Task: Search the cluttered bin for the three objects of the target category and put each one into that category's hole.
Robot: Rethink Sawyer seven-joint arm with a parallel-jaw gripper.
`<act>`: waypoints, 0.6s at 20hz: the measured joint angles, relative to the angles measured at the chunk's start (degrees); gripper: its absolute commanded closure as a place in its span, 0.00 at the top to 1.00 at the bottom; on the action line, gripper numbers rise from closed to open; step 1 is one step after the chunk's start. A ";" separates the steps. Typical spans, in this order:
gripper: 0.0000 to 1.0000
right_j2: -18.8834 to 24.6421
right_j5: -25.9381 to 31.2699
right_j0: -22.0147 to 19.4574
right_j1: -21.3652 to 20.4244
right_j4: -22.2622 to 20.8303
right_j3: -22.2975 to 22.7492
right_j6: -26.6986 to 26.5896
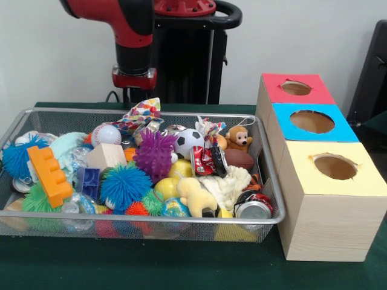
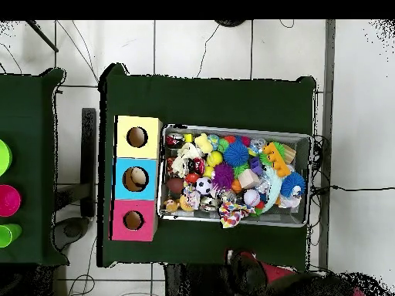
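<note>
Looking into the full bin, pick one toy first, like the ball near the middle. Bring the tool straight down slowly. You cannot tell its grip. The holes wait beside.

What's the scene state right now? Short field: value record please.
bin: wire mesh basket, heaped with mixed toys and cans
sample contents: purple spiky ball, soccer ball, orange block, monkey plush, crushed can
boxes: red, blue, yellow, one hole each, in a row beside the bin
arm: lowered behind the bin's far edge, holding nothing visible
tool: cannot tell open or shut
</note>
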 measured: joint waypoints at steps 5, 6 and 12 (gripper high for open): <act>1.00 1.31 2.44 -3.23 0.34 -2.20 -2.26 0.00; 1.00 1.47 2.44 -3.58 0.51 -2.53 -2.52 0.00; 1.00 2.40 2.48 -5.04 0.74 -5.10 -3.24 0.00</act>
